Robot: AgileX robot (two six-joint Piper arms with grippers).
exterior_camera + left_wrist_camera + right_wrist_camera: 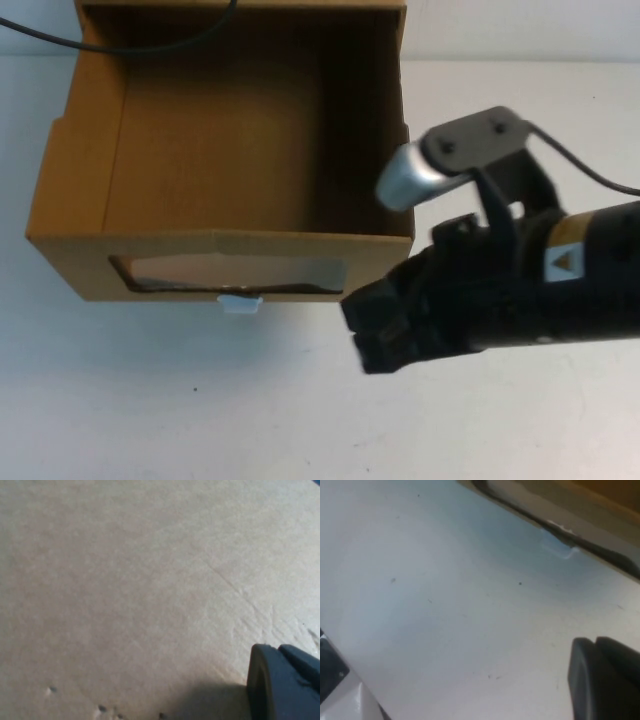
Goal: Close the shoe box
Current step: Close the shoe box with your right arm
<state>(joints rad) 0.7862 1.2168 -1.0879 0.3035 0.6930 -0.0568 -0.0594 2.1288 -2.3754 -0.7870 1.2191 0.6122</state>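
Note:
The shoe box (70,170) is a brown cardboard drawer, pulled out and open-topped, with nothing inside. Its front has a dark-rimmed pale window (235,274) with a small white pull tab (241,303) below it. My right gripper (372,335) is shut and empty, low over the table just off the box's front right corner. In the right wrist view the gripper (600,680) is over bare table, and the tab (560,549) and box front (600,510) lie some way ahead. My left gripper (282,685) is shut, close to a plain cardboard surface (125,580). It is out of the high view.
The white table (200,420) stretches in front of the box. A black cable (150,45) crosses the box's far edge. The right arm's cable (590,172) trails off to the right.

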